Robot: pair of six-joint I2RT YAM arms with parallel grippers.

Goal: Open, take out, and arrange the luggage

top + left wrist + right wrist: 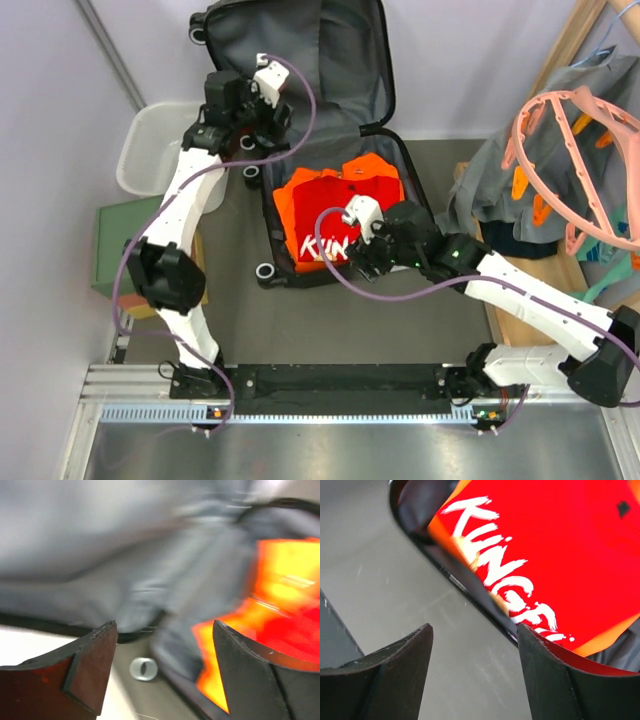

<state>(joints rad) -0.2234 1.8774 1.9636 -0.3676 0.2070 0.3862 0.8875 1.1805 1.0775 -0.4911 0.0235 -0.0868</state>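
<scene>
Luggage [300, 60] lies open at the table's [400, 310] far edge, grey lining up, folded red shirt [335, 215] in the near half. Left gripper [165, 627] hangs over its left side, right gripper [474, 630] at its near rim. Both spread, empty.

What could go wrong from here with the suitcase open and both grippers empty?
The right gripper hangs open at the luggage rim, so closing here might catch the shell edge, not the red shirt. That shirt lies on orange clothes, so a deep pinch could lift several at once. The left gripper, open near the hinge, could snag the grey lining.
</scene>
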